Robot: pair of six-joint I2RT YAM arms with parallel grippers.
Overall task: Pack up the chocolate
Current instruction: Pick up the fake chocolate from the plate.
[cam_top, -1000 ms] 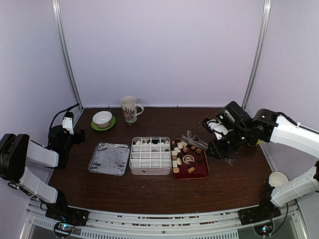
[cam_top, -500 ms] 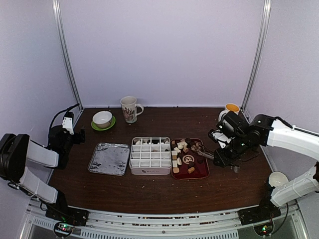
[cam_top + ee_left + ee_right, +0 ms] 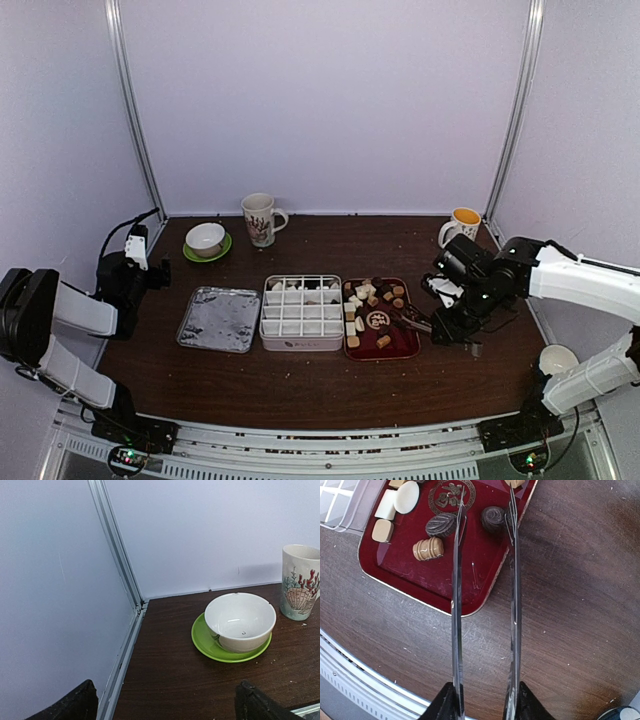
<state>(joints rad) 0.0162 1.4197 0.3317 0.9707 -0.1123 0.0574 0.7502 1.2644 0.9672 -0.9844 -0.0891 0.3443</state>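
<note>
Right gripper (image 3: 482, 700) clamps tongs (image 3: 456, 580), tips straddling chocolate (image 3: 492, 518) on the tray (image 3: 415, 585) mid-desk (image 3: 570, 605) (more pieces cut off above). Left gripper (image 3: 165, 705), spread wide at the desk's left edge, shows only fingertips (image 3: 75, 705).

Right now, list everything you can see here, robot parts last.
red tray: one, dark red, right of centre
box: one, white, gridded, centre
chocolate: many; dark brown, tan, cream; mostly on red tray, some in box's far row
silver tray: one, left of box
tongs: one, metal, tips over red tray
shell mug: one, cream, back
saucer: one, green, back left
bowl: one, white, on saucer
orange-lined mug: one, white, back right
left gripper: open, facing bowl
right gripper: shut on tongs
</note>
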